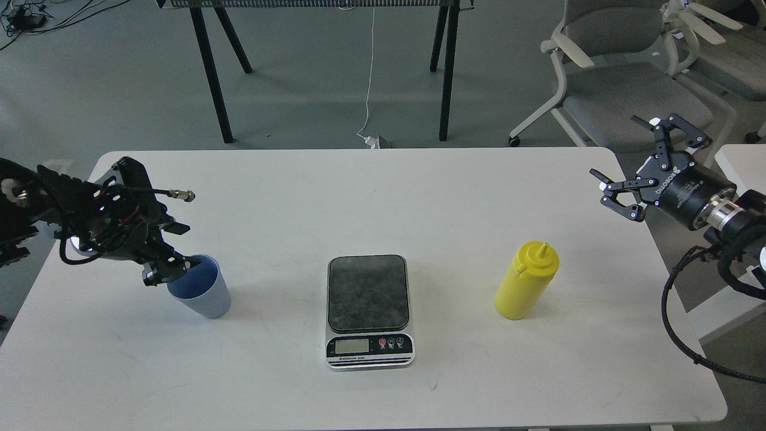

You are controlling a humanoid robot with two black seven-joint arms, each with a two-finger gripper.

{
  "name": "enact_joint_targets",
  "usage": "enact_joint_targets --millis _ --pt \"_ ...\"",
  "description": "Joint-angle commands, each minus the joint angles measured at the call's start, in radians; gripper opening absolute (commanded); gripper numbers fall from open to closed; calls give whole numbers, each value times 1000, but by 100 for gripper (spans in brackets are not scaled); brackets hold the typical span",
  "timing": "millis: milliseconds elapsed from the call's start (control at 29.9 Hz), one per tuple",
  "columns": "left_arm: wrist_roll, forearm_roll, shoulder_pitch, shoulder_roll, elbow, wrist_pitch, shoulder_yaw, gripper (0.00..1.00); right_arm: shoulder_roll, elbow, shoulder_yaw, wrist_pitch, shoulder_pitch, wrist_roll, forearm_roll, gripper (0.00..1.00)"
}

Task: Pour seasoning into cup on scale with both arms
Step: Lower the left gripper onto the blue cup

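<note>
While upright: one cup [200, 289], one bottle [525, 280] (one scale [369, 309]).

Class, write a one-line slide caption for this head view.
Left end effector at the blue cup's rim; open right end effector away from the yellow bottle; scale bare.

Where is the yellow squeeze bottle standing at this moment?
In the head view, the yellow squeeze bottle stands upright on the white table, right of the digital kitchen scale and apart from it, with the open right gripper beyond it at the table's right edge.
</note>
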Motion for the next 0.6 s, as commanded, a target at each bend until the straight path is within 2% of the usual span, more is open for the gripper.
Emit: enact_joint_targets --millis 0,569 --pt "0 0 4 -2 3 5 21 57 0 0 1 0 -1 0 0 100" --pt "0 0 15 -15 25 11 24 56 0 2 3 0 -16 0 2 100"
